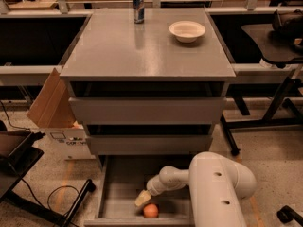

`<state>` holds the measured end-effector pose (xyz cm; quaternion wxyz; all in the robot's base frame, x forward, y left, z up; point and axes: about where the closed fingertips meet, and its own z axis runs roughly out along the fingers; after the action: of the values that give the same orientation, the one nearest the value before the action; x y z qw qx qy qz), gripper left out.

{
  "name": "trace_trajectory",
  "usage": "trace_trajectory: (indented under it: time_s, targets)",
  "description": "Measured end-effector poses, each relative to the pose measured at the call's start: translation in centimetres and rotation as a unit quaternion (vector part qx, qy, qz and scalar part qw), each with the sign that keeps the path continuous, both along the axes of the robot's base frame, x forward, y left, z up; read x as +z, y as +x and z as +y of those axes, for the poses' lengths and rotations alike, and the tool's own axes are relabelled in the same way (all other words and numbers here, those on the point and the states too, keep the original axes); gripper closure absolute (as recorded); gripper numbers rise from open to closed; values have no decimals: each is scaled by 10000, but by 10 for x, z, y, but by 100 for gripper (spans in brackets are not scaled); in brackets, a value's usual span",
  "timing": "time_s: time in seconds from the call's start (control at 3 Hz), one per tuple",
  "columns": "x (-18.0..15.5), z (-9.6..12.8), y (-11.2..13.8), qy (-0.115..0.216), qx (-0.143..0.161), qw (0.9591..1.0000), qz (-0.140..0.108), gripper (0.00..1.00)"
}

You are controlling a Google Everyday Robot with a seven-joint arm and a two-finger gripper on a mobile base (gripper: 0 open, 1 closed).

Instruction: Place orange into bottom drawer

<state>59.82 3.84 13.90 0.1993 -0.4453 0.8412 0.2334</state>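
My fingers [142,199] are down inside the bottom drawer [122,186], low over its floor, and they have let go. The orange [151,210] lies whole and free on the drawer floor just below and to the right of them, close against the front wall, either touching the tips or only just apart. I judge the placing itself done, so what remains is to get out cleanly. The orange is round and smooth on a flat, hard metal floor, so any brush from me would set it rolling. I would draw the fingers up and back from it, to the side away from the fruit, without sweeping across it. The thin wall in front of the orange should stop it rolling forward, but the floor to the left of the fingers is open and would let it wander. My wide white arm [218,188] fills the right side of the drawer, and the grey drawer front [149,144] juts out just beyond the orange, so I must rise slowly and watch that edge. The drawer is a shallow grey tray with dull, even sheet sides. Far above the fingers, the table [118,51] has a smooth satin top carrying a slim can [138,6] and a pale round bowl [187,30], neither of which I need.
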Motion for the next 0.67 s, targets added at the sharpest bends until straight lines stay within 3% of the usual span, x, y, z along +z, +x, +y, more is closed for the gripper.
trace_trajectory:
  time_s: [0.67]
  targets:
    - [35, -4, -34, -39, 363, 9992, 167, 0]
